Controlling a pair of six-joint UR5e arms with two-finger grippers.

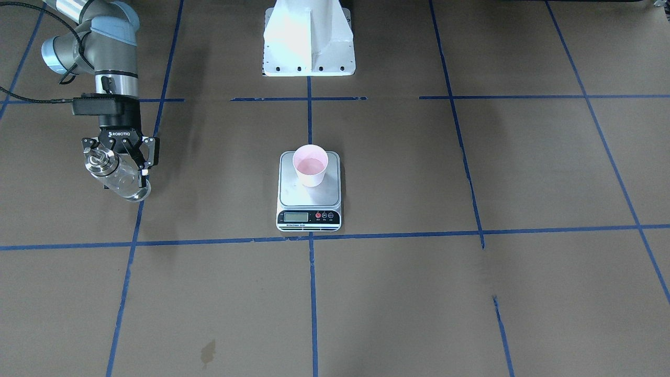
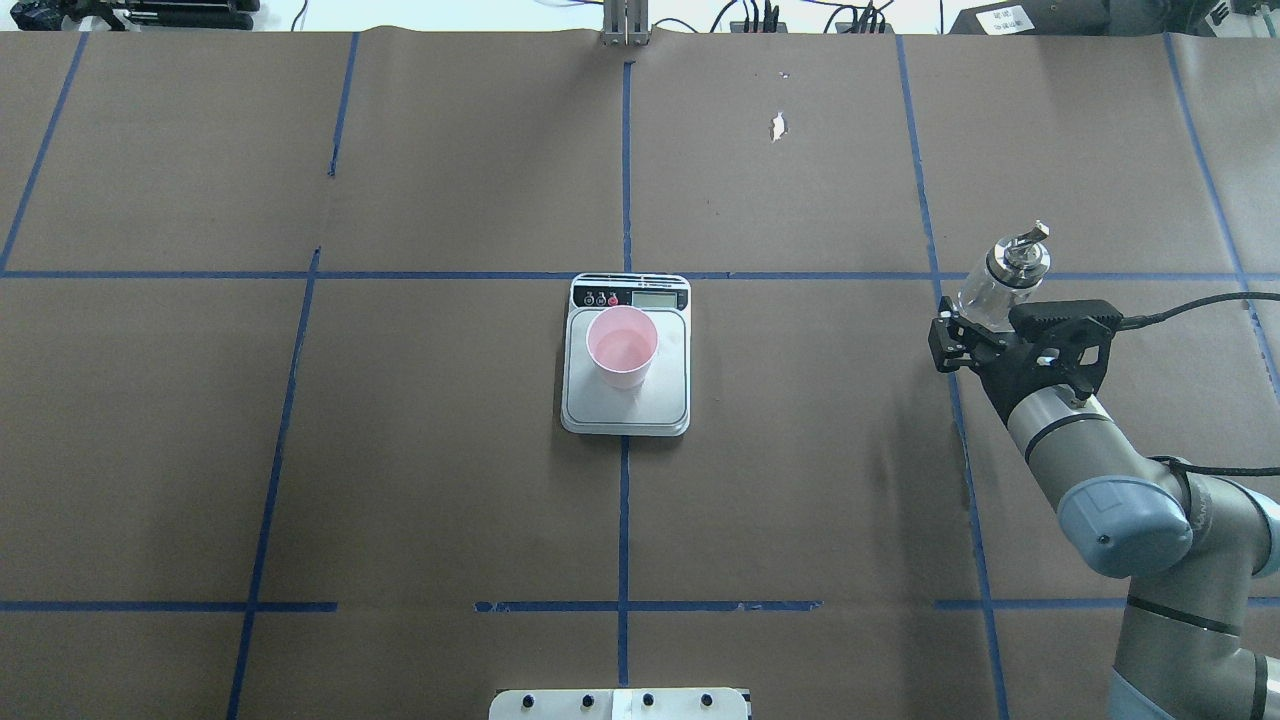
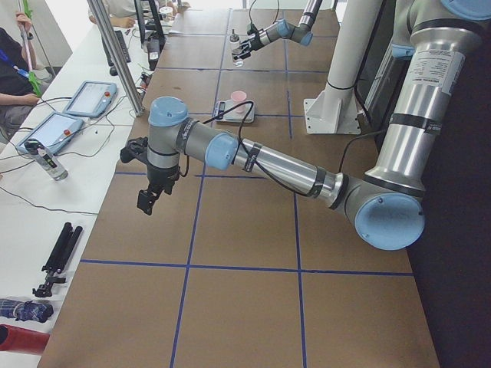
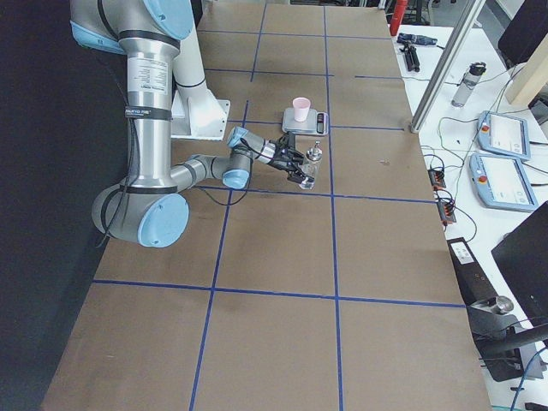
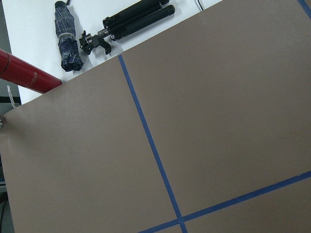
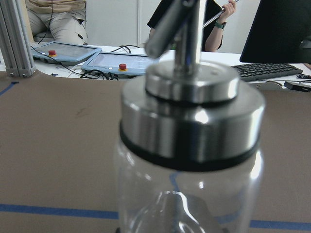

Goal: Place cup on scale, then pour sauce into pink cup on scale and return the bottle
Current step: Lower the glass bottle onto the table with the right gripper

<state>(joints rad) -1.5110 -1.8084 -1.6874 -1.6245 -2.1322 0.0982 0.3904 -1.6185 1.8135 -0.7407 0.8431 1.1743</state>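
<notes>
The pale pink cup [image 1: 310,166] stands upright on the silver-grey scale [image 1: 293,196] at the table's middle, and shows from overhead too [image 2: 621,347]. A little clear liquid seems to lie in it. My right gripper [image 1: 125,175] is shut on the clear glass bottle [image 2: 1000,280] far out at the robot's right, well away from the scale. The bottle is upright and low over the table; whether it touches, I cannot tell. Its metal cap and spout fill the right wrist view [image 6: 189,97]. My left gripper [image 3: 147,199] hangs over the table's left end; it is open.
The white robot base [image 1: 309,42] stands behind the scale. Blue tape lines grid the brown table cover. Off the table's left end lie a folded umbrella [image 5: 67,36], a black tripod [image 5: 131,19] and a red cylinder [image 5: 24,75]. Operators and tablets sit along the far side.
</notes>
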